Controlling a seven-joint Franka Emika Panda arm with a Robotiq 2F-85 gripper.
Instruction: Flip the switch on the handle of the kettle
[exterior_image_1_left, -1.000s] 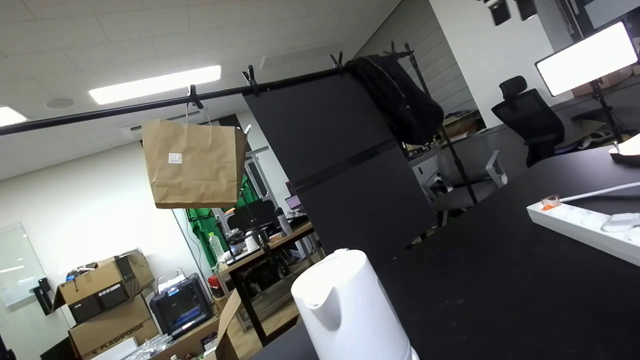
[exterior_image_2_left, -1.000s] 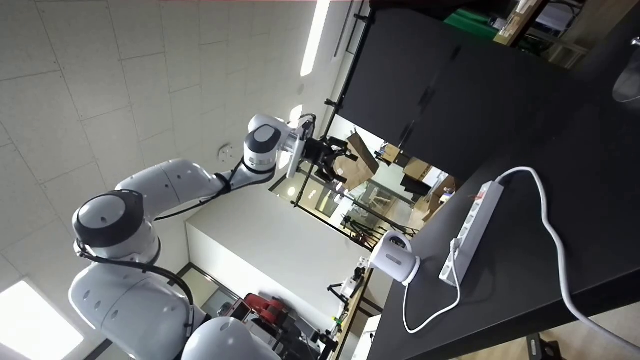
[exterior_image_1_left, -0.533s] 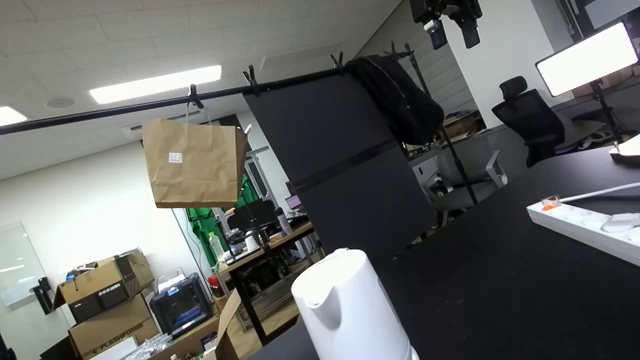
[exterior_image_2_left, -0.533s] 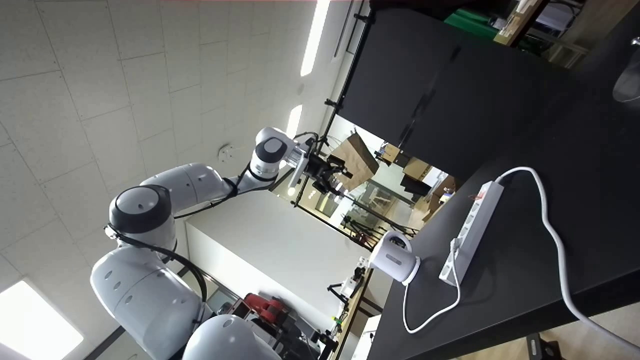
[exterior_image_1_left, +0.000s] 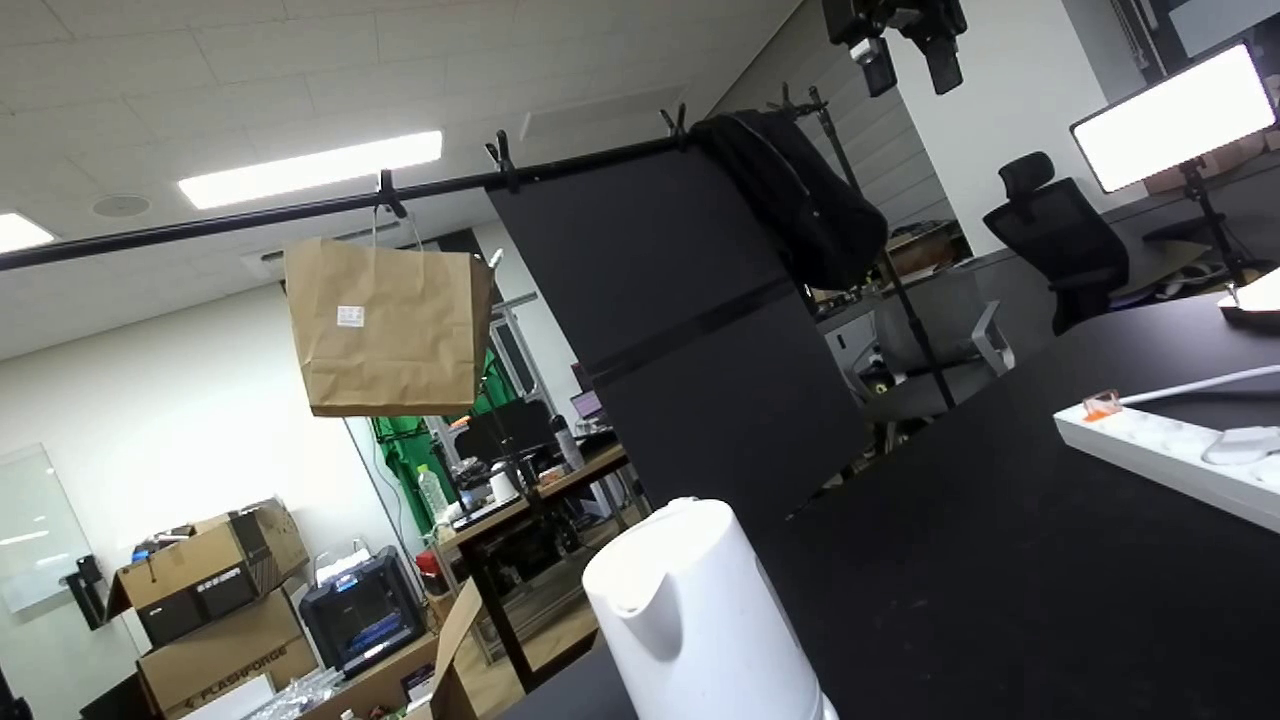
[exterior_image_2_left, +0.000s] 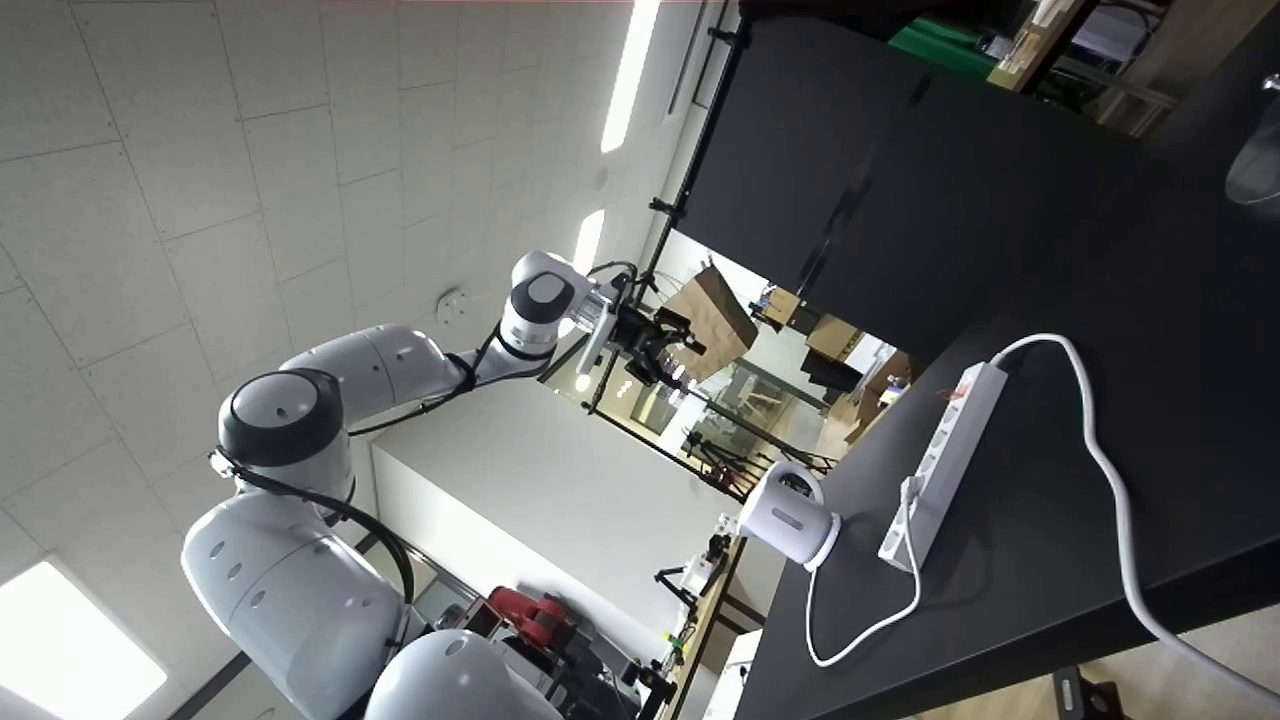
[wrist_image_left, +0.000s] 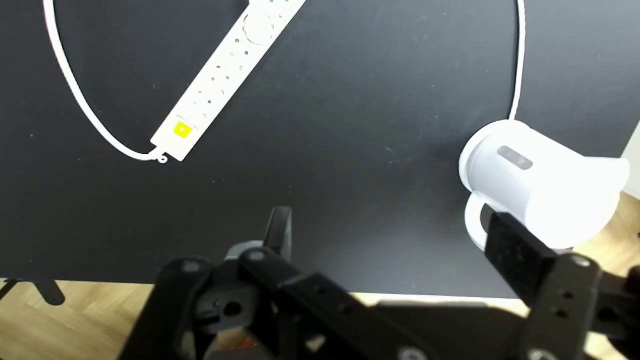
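The white kettle (exterior_image_1_left: 720, 610) stands upright on the black table (exterior_image_1_left: 960, 580), partly cut off by the frame edge. In an exterior view, the whole kettle (exterior_image_2_left: 788, 515) shows with its loop handle (exterior_image_2_left: 812, 482). In the wrist view, the kettle (wrist_image_left: 545, 190) is at the right, with its handle (wrist_image_left: 472, 220) partly hidden behind a fingertip. I cannot make out the switch. My gripper (wrist_image_left: 392, 225) is open and empty, fingers wide apart. In both exterior views, the gripper (exterior_image_1_left: 912, 78) hangs high above the table, well apart from the kettle; it also shows here (exterior_image_2_left: 672, 362).
A white power strip (exterior_image_2_left: 945, 465) lies on the table beside the kettle, with a thick white cable (exterior_image_2_left: 1105, 470). The kettle's thin cord (exterior_image_2_left: 860, 645) runs to the strip. The table's edge (wrist_image_left: 400, 293) passes near the kettle. A paper bag (exterior_image_1_left: 390, 330) hangs from a rail behind.
Between one second and half a second ago, the arm shifted and the gripper came further into view. Since then it has hardly moved. The kettle has not moved.
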